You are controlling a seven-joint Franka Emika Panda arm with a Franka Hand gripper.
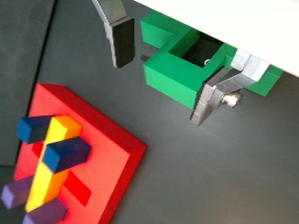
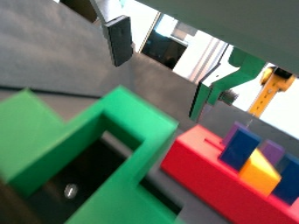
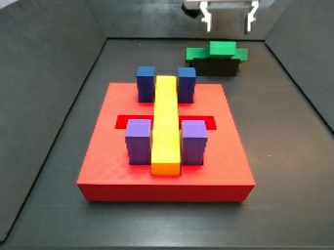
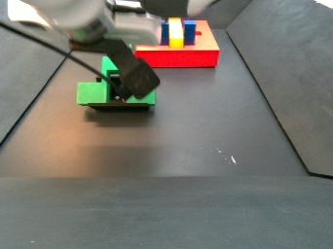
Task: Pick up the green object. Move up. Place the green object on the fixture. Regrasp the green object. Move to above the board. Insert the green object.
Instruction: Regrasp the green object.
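Board nearest with its red slot unfilled, beyond it green object resting on fixture, gripper above, fingers spread and empty: placing looks done; regrasp, transfer, insertion remain.

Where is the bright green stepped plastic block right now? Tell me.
The bright green stepped plastic block sits on the dark fixture, beyond the red board's far end in a side view. The gripper hangs open above it.
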